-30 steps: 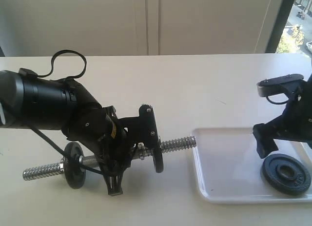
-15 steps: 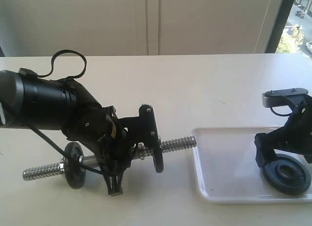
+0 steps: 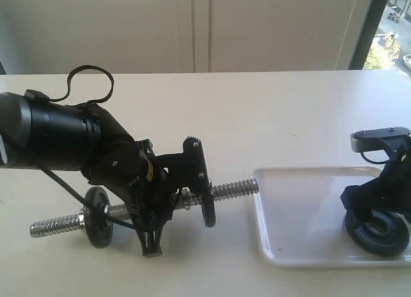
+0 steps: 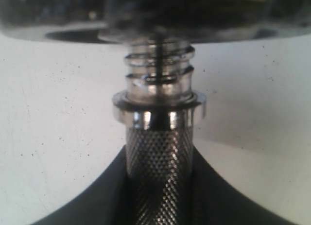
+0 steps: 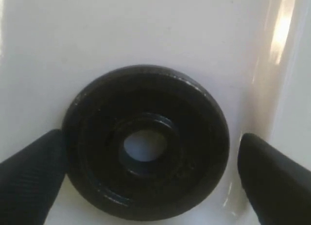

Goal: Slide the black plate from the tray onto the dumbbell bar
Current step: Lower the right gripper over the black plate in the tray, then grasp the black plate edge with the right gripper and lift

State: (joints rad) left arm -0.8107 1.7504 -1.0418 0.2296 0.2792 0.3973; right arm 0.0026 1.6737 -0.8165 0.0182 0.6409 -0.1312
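The black plate (image 3: 380, 235) (image 5: 146, 142) lies flat in the right end of the white tray (image 3: 302, 213) (image 5: 146, 25). My right gripper (image 3: 377, 210) (image 5: 150, 137) is lowered over it and open. One finger (image 5: 34, 171) is above the plate's rim; the other (image 5: 272, 176) stands a small gap away. The dumbbell bar (image 3: 234, 189) (image 4: 159, 157) lies on the table left of the tray, its threaded end pointing at the tray. My left gripper (image 3: 164, 206) (image 4: 159, 198) is shut on its knurled middle. Two small black discs (image 3: 97, 208) (image 3: 209, 210) sit on the bar.
The left arm's thick black body (image 3: 58, 133) and its looped cable (image 3: 90, 79) fill the left of the table. The tray's near rim (image 3: 321, 262) lies close to the table's front edge. A wall and a window (image 3: 392, 27) stand behind.
My right gripper has come down and slightly right over the black plate, its fingers still above the plate. The left arm and bar have not moved.
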